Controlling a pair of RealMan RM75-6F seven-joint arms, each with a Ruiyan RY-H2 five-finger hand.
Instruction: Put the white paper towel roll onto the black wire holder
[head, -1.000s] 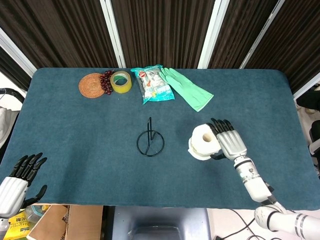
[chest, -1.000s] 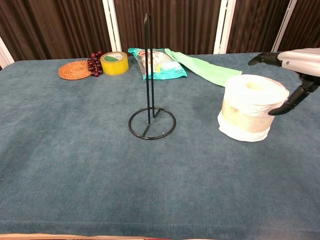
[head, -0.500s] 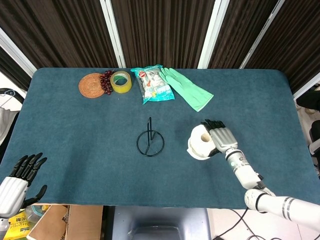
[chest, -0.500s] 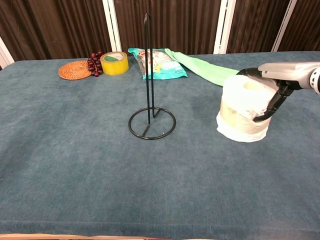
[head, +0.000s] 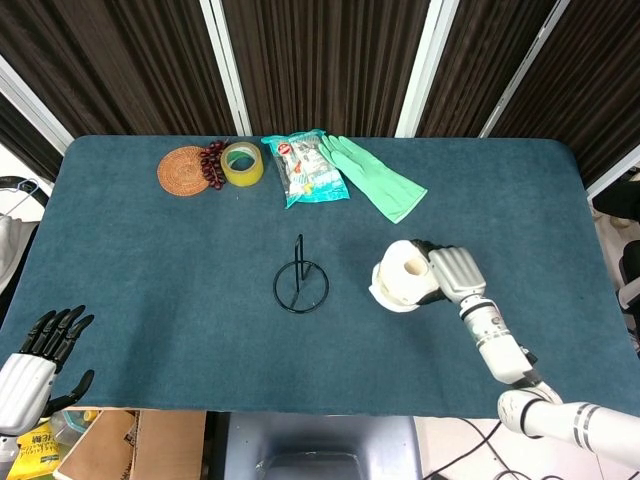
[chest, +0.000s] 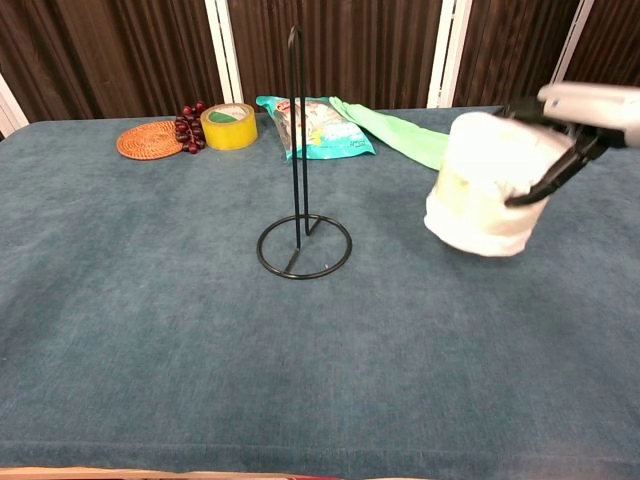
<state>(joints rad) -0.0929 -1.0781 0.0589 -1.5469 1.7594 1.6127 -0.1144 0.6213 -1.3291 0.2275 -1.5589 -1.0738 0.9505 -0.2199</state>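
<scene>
The white paper towel roll (head: 404, 278) (chest: 483, 185) hangs clear of the table, tilted slightly, to the right of the black wire holder. My right hand (head: 452, 274) (chest: 580, 115) grips it from the right side, fingers wrapped around its far side and thumb on its near side. The black wire holder (head: 300, 280) (chest: 298, 180) stands upright at the table's middle, its ring base on the cloth and its post bare. My left hand (head: 40, 352) rests open off the table's near left corner, holding nothing; the chest view does not show it.
Along the far edge lie a woven coaster (head: 182, 171), dark red grapes (head: 212, 163), a yellow tape roll (head: 242, 163), a snack bag (head: 305, 167) and a green rubber glove (head: 378, 178). The blue table (head: 150, 280) ends near my left hand.
My right hand closed around the roll and lifted it off the table, shifting it slightly toward the holder. The left hand stayed still.
</scene>
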